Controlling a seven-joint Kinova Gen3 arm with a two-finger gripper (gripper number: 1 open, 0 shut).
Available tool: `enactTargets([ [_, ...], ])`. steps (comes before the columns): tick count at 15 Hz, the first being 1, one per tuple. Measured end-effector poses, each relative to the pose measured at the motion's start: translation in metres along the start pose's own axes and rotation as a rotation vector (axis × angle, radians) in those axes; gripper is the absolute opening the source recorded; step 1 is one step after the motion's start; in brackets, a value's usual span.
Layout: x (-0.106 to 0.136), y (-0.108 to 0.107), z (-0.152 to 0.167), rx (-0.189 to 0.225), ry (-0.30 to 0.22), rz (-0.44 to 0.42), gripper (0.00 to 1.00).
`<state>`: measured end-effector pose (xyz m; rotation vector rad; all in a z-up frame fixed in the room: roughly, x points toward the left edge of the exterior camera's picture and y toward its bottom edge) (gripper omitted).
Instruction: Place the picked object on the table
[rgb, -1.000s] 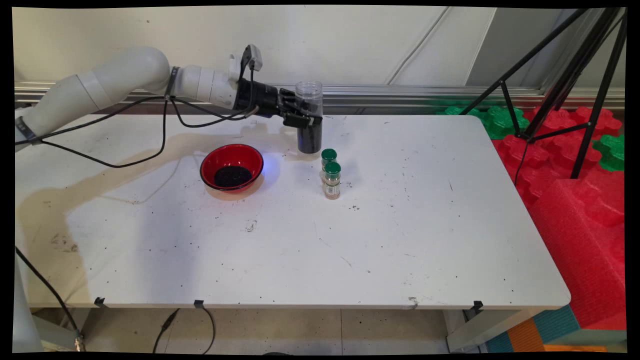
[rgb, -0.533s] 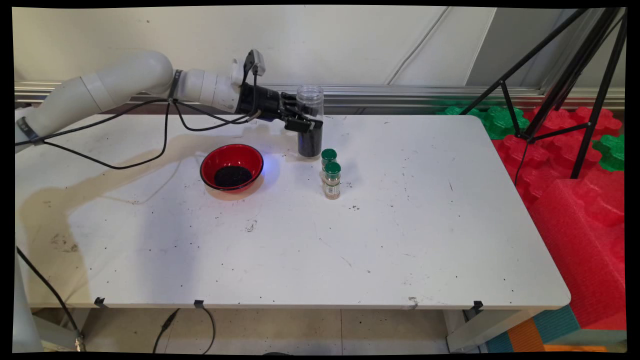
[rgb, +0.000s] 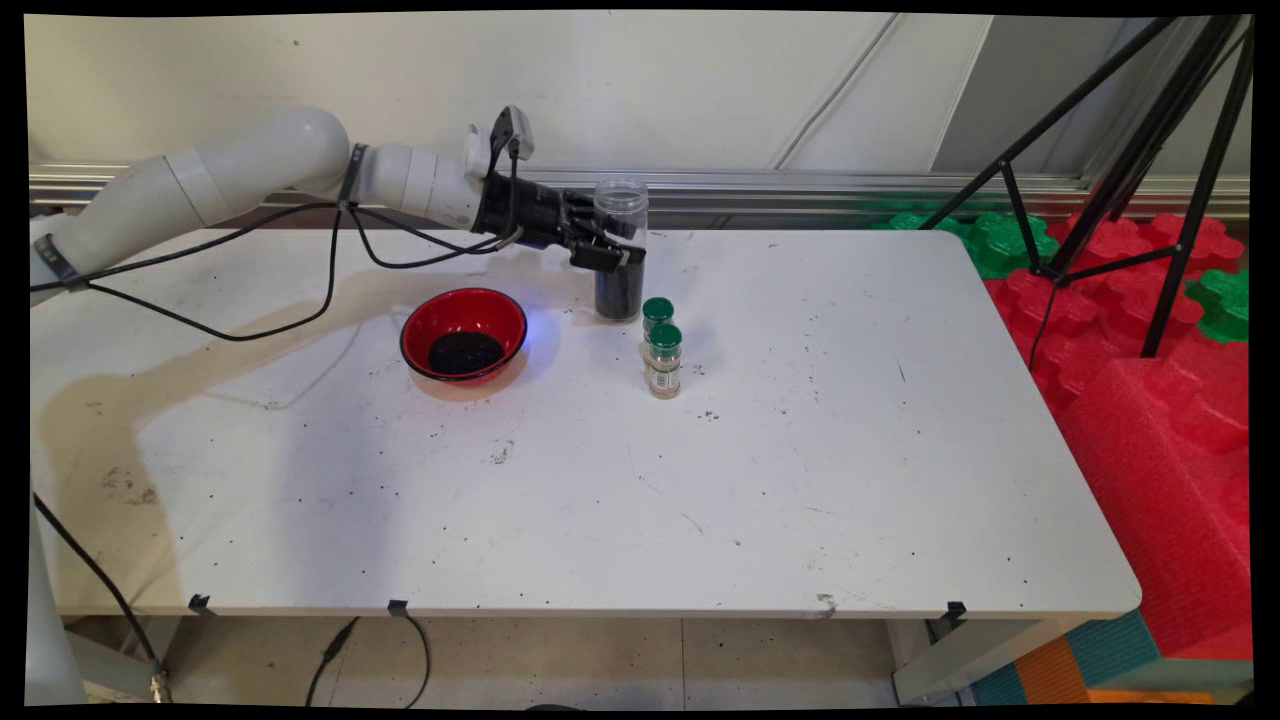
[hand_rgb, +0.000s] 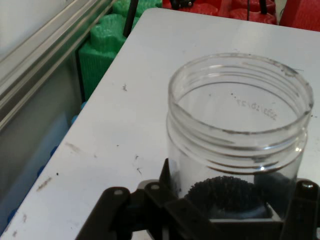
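Clear plastic jar (rgb: 620, 250), open at the top and part-filled with dark granules, stood upright at the far middle of the white table (rgb: 800, 480), gripped about its middle by the gripper (rgb: 612, 251). The black fingers (rgb: 598, 258) were pressed against the jar's sides, one on each side, holding it; whether its base touched the table or hung just above it could not be told from the main view. In the hand view the jar (hand_rgb: 239, 145) filled the right half of the frame, its threaded rim empty and clear, the dark granules heaped at the bottom, and the gripper (hand_rgb: 225, 212) closed on it from below, with one finger (hand_rgb: 172, 202) against its wall.

Just in front of the jar and slightly to the right stood two small spice bottles with green caps, one (rgb: 657, 320) behind the other (rgb: 664, 361), close together and upright. The rear bottle was just beside the jar's base. To the left of the jar, apart from it, sat a red bowl (rgb: 464, 335) holding a patch of the same dark granules. Small dark specks were scattered over the table surface. Beyond the table's right edge lay red foam blocks (rgb: 1160, 420) and a black tripod (rgb: 1130, 150).
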<state>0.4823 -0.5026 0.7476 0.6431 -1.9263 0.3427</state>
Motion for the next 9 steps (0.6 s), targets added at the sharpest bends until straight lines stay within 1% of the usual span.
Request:
enactTargets([
  [5,-0.0017,0.0007,0.0000,0.004,-0.007,0.005,0.00],
  [6,-0.0019,0.0008,0.0000,0.004,-0.007,0.006,1.00],
  [9,-0.0024,0.0013,-0.0007,0.006,-0.009,0.008,1.00],
])
